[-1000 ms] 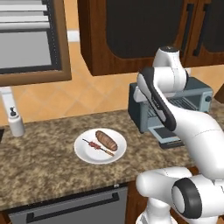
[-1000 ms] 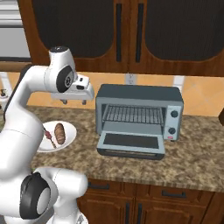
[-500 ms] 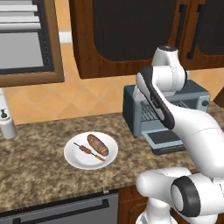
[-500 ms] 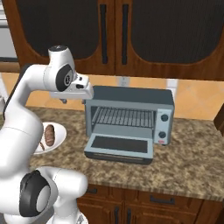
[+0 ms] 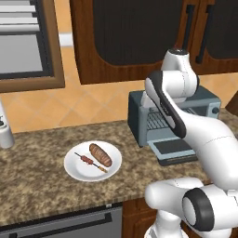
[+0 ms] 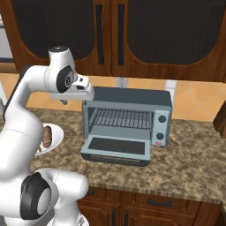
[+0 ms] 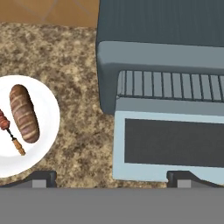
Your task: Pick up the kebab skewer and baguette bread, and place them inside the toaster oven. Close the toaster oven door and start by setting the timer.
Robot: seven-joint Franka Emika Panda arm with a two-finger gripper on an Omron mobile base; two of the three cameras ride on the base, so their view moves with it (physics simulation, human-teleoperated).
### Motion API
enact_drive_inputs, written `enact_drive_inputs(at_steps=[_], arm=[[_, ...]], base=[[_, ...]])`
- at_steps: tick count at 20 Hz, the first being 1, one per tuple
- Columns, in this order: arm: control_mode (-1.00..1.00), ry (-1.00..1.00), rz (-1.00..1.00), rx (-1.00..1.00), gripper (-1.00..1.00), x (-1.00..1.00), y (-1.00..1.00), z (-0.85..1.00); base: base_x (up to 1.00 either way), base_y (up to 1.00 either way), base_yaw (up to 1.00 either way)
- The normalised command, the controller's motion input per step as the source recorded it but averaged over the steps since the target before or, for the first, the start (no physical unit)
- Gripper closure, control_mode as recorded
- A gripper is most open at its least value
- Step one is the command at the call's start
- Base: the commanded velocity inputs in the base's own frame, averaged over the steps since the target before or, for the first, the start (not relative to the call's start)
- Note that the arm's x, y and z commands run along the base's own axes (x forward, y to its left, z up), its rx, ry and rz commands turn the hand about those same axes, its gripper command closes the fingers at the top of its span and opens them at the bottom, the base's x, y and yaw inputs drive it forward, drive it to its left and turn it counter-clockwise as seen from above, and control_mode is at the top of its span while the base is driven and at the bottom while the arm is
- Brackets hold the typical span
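The base has driven on since the earlier frames, so the whole scene sits differently in both base views, while the things on the counter point(image 5: 42, 186) keep their places. At 9 o'clock in the hand view, a white plate point(image 7: 48, 109) carries the kebab skewer point(image 7: 9, 130) beside the baguette bread point(image 7: 24, 113). The gripper point(image 7: 113, 177) hangs above with jaws wide apart, holding nothing. At 3 o'clock stands the toaster oven point(image 7: 157, 57), its toaster oven door point(image 7: 170, 144) dropped open.

Granite counter point(image 5: 42, 186) with white plate point(image 5: 76, 169), toaster oven point(image 6: 132, 108).
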Motion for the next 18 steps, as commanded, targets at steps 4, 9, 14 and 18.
enact_drive_inputs(at_steps=[4,9,14,18], arm=[[1.0,0.0,0.0,0.0,-1.0,0.0,0.0,0.0],[1.0,0.0,0.0,0.0,-1.0,0.0,0.0,0.0],[-1.0,0.0,0.0,0.0,-1.0,0.0,0.0,0.0],[-1.0,-0.17,-0.01,0.05,-1.0,-0.7,-0.73,-0.12]], base=[[0.35,0.05,0.0],[0.11,0.01,0.0],[0.0,0.0,0.0],[0.0,0.0,0.0]])
